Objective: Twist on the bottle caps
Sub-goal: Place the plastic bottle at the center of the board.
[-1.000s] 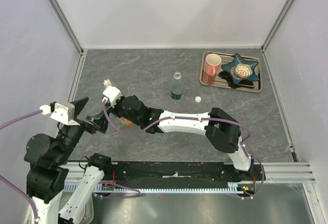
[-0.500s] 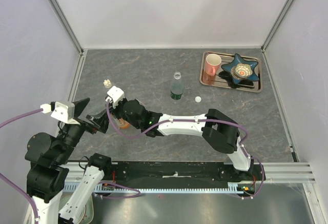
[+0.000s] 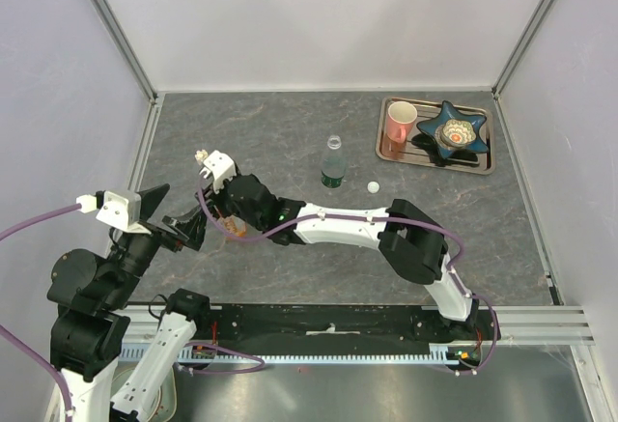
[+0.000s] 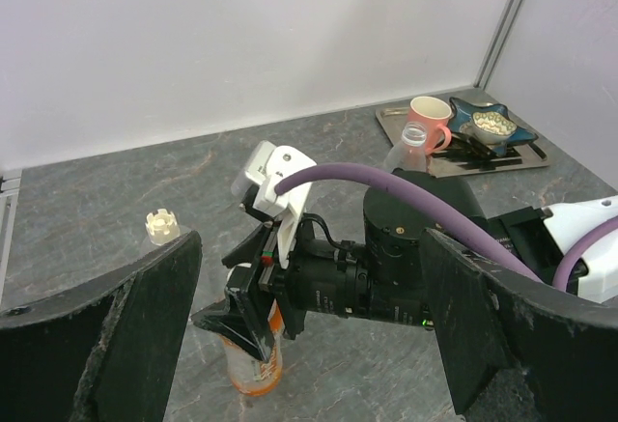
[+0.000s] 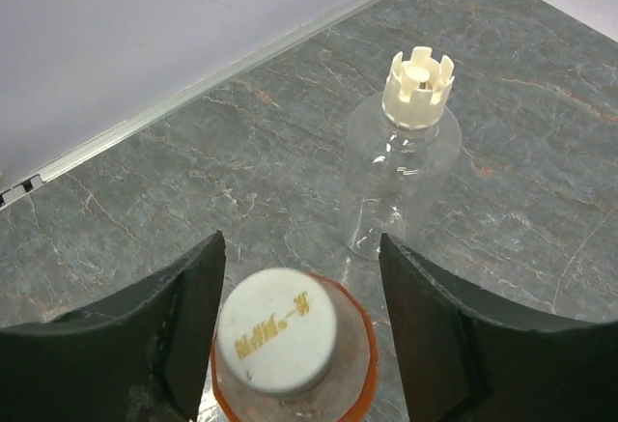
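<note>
The orange bottle (image 5: 290,383) stands upright with a white cap (image 5: 277,329) on its neck. My right gripper (image 5: 301,277) is open, one finger on each side of that cap with gaps showing. Just beyond stands the clear bottle (image 5: 401,171), topped by a notched cream cap (image 5: 417,87). From above, the right gripper (image 3: 224,211) hovers over the orange bottle (image 3: 230,227) at the left of the table. The green-label bottle (image 3: 333,166) stands uncapped in the middle, with a loose white cap (image 3: 373,187) to its right. My left gripper (image 3: 174,214) is wide open, holding nothing, facing the orange bottle (image 4: 253,364).
A metal tray (image 3: 435,156) at the back right carries a pink mug (image 3: 399,123) and a blue star-shaped dish (image 3: 454,130). The right arm (image 3: 348,224) stretches across the near table toward the left. Walls enclose the table on three sides.
The right gripper's jaws have opened away from the orange bottle's cap, and its wrist has shifted slightly toward the back. The left arm has stayed still.
</note>
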You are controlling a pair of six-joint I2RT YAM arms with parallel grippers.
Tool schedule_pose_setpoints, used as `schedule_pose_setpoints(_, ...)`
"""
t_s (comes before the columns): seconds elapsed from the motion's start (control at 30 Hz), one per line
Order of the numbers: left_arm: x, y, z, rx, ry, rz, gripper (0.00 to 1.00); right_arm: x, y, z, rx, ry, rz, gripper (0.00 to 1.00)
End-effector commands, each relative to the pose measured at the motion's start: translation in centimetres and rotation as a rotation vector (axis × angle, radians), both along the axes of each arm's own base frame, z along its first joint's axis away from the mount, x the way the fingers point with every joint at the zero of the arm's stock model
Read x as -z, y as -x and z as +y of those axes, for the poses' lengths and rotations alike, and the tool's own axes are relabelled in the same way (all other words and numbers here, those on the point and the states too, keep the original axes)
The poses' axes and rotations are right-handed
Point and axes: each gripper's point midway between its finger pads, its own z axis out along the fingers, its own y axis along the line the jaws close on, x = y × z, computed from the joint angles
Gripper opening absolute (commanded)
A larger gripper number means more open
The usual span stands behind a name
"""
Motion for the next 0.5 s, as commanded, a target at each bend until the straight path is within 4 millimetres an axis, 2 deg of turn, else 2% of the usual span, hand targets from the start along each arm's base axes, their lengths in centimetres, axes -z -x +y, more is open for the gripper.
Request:
schedule_pose_setpoints(0.0,-1.1,-0.1,-0.2,0.009,0.019,-0.025,0.99,-2.8,0.5,1.1,-0.042,-0.042,0.002,0.74)
schedule_pose_setpoints(0.13,-1.2,-0.1,-0.3,0.014,0.022,-0.025,0.99,-4.5,0.6,1.1,-0.057,-0.05,-0.016,0.87)
schedule_pose_setpoints(0.17,-1.2,-0.1,-0.3,0.015,0.022,-0.027,0.99,-5.0,0.7,1.2,-0.062,-0.05,-0.019,0.97)
schedule_pose_setpoints(0.37,-1.5,-0.2,-0.6,0.026,0.02,-0.029,0.99,-9.0,0.1,0.4,-0.051,-0.064,-0.068,0.98)
schedule_pose_setpoints(0.43,-1.6,-0.4,-0.6,0.027,0.013,-0.027,0.99,-11.5,-0.3,-0.5,-0.041,-0.085,-0.091,0.98)
schedule_pose_setpoints(0.47,-1.6,-0.5,-0.6,0.024,0.007,-0.028,0.99,-12.1,-0.3,-1.0,-0.035,-0.08,-0.091,0.98)
